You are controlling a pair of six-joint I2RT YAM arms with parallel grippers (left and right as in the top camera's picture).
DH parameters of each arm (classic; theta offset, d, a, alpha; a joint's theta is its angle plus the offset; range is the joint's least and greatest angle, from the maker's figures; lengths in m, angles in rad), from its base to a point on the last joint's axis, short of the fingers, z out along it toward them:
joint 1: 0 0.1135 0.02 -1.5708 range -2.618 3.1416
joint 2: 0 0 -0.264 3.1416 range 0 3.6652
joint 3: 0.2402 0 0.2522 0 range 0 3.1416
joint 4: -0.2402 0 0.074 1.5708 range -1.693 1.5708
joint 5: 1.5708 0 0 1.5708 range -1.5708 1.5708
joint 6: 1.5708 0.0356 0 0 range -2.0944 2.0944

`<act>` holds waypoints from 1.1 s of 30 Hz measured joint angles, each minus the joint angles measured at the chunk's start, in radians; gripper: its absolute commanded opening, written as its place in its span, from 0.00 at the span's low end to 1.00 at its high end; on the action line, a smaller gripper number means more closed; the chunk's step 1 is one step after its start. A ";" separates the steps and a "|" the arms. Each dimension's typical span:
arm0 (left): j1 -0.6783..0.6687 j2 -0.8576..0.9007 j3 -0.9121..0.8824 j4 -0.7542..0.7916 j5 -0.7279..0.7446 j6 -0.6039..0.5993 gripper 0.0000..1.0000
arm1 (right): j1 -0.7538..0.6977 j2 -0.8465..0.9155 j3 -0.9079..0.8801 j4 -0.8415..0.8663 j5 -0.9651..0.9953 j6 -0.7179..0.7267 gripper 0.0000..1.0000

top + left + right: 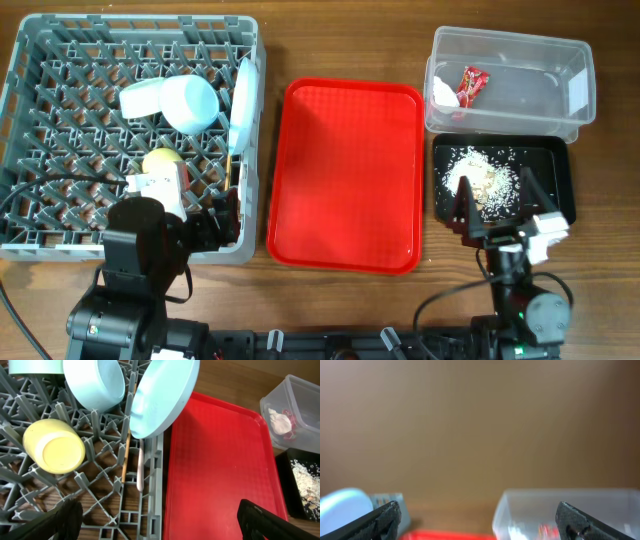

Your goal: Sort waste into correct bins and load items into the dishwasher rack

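Left gripper (160, 520) and overhead views show wooden stick (125, 457).

Wide-apart jaws frame the clear tub (570, 507) and a pale plate (344, 505)

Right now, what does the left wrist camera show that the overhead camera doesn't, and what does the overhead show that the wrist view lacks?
Left wrist only: a white fork handle lying in the dishwasher rack lattice, near its edge by the standing plate. Overhead only: the right gripper, open, over the black tray, and the rack's full outline. Both: the yellow cup, blue bowl, plate, red tray and clear tub holding a tissue.
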 measured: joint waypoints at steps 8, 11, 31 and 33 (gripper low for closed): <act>0.000 0.000 0.000 0.000 0.000 0.000 1.00 | 0.000 -0.004 -0.014 -0.277 0.000 -0.036 1.00; 0.000 0.000 0.000 0.000 0.000 0.000 1.00 | 0.000 -0.005 -0.014 -0.271 0.000 -0.043 1.00; 0.000 0.000 0.000 0.000 0.000 0.000 1.00 | 0.000 -0.005 -0.014 -0.270 0.000 -0.043 1.00; 0.000 0.000 0.000 0.000 0.000 0.000 1.00 | 0.000 -0.005 -0.014 -0.270 0.000 -0.043 1.00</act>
